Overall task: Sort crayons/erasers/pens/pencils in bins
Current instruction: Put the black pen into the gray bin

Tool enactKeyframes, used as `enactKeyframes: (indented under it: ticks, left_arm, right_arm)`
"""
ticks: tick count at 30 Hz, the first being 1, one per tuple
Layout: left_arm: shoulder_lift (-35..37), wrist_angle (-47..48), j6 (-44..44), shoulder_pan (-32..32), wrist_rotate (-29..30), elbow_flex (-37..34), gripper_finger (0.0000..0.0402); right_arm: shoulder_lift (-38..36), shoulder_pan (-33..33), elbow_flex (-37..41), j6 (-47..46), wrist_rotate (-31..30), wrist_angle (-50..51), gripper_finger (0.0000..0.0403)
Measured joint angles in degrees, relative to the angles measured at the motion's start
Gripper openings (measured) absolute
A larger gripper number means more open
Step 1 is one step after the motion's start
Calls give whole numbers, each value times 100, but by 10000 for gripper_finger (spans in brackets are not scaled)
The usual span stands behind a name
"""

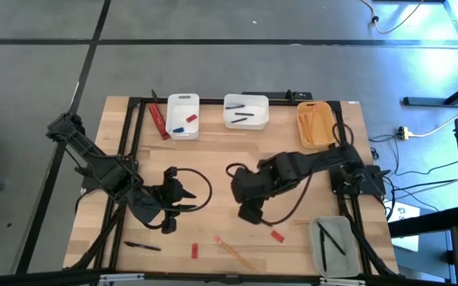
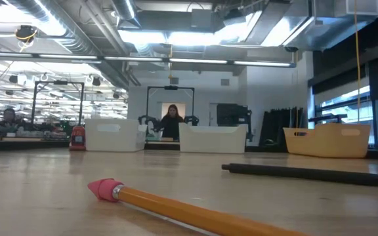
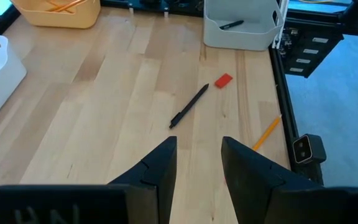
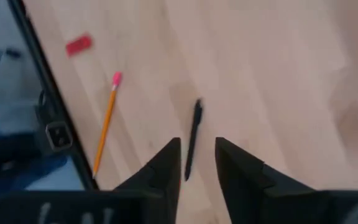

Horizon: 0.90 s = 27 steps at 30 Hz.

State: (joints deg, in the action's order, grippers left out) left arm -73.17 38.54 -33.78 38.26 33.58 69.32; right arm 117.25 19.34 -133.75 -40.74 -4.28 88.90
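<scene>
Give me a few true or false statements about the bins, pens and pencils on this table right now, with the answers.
1. The yellow-orange plastic bin holds thin orange pencils. True.
2. The translucent grey plastic bin is empty. False: dark slim sticks lie in it.
3. A pink-tipped orange pencil lies loose on the wooden table. True.
4. The left tool grips a pen. False: its fingers stand apart with nothing between them.
</scene>
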Motion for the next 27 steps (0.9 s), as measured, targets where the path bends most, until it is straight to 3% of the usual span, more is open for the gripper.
enactKeyframes:
  ticks: [8,16,21,27]
  left_arm:
    - [0,2,-3,0,0,0,119]
    - [0,0,-194,73,-100,0,119]
    - [0,0,-212,168,-111,0,119]
    - [0,-2,-216,205,-111,0,119]
  right_arm:
    - [755,-3,0,77,289,-25,145]
    - [1591,-11,0,363,253,-156,147]
    - [2020,-11,0,509,730,-213,147]
    - [2429,-31,0,508,791,-221,147]
